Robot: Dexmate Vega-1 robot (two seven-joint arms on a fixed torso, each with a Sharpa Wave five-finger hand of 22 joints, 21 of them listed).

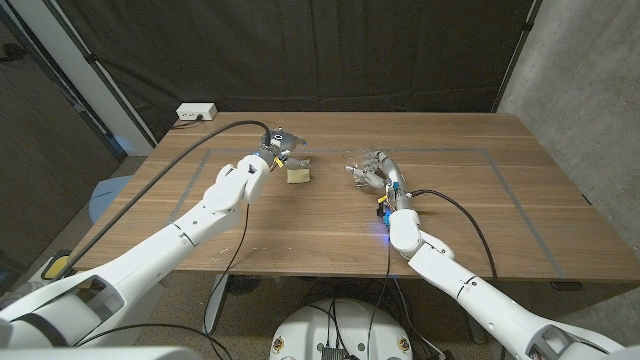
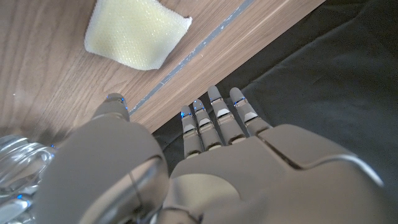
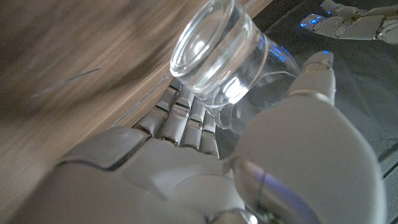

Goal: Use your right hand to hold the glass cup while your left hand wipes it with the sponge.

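A pale yellow sponge [image 1: 298, 174] [image 2: 134, 31] lies on the wooden table, left of centre. My left hand [image 1: 279, 146] [image 2: 217, 162] hovers just behind it and to its left, fingers [image 2: 217, 118] straight and holding nothing. My right hand [image 1: 374, 176] [image 3: 249, 155] grips the clear glass cup [image 1: 362, 166] [image 3: 217, 50] between thumb and fingers. The cup is tilted, with its closed base toward the table. The cup is apart from the sponge, a short way to its right. In the right wrist view the left hand [image 3: 345, 22] is seen beyond the cup.
A grey tape line [image 1: 440, 152] [image 2: 205, 46] marks a rectangle on the table [image 1: 300, 225]. A white power strip [image 1: 196, 112] sits at the back left edge. A black cable [image 1: 190, 160] runs along my left arm. Dark curtain hangs behind the table.
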